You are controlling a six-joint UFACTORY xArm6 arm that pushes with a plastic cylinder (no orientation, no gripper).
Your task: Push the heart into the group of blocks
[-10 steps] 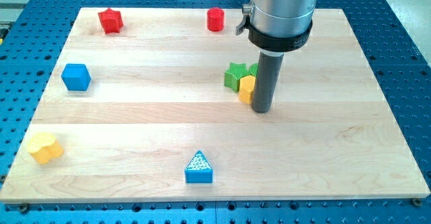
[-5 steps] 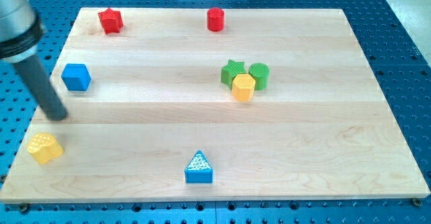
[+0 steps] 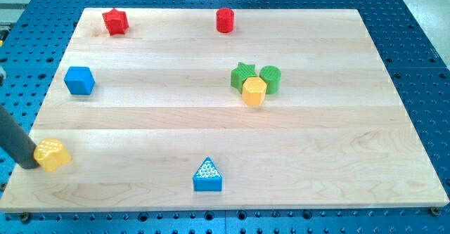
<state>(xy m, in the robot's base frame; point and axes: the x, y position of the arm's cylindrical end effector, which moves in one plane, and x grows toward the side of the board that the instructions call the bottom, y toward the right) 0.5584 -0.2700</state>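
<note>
The yellow heart lies near the board's lower left corner. My tip rests on the board right at the heart's left side, touching or nearly touching it. The group sits right of the board's centre: a green star, a green cylinder and a yellow hexagon, packed together. The heart is far to the left of and below this group.
A blue cube lies at the left. A red star and a red cylinder sit near the top edge. A blue triangle lies near the bottom edge. The wooden board ends just left of my tip.
My tip went from the group across to the left edge, then down to the heart's left side. The heart has shifted slightly to the right.
</note>
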